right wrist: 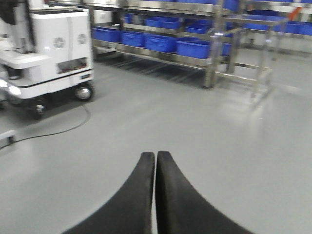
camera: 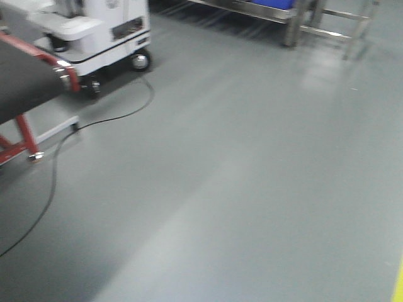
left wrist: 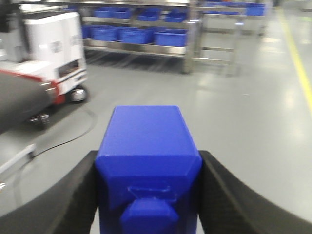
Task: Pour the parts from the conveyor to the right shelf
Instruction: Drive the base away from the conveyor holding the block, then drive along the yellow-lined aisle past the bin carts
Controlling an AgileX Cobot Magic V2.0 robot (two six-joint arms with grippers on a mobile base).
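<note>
My left gripper (left wrist: 148,161) is shut on a blue plastic bin (left wrist: 146,141), held between its two black fingers (left wrist: 78,195) above the grey floor. Its contents are hidden. My right gripper (right wrist: 155,157) is shut and empty, fingertips pressed together over the floor. The conveyor (camera: 25,82), a black belt on a red frame, is at the left edge of the front view and also shows in the left wrist view (left wrist: 22,100). Metal shelves holding blue bins (right wrist: 165,41) stand across the far side of the room, also in the left wrist view (left wrist: 141,34). Neither gripper shows in the front view.
A white wheeled machine (camera: 107,34) stands beside the conveyor, also in the right wrist view (right wrist: 53,48). A black cable (camera: 94,123) trails over the floor from it. A yellow floor line (left wrist: 297,63) runs along the right. A metal shelf frame (camera: 302,19) is at the back.
</note>
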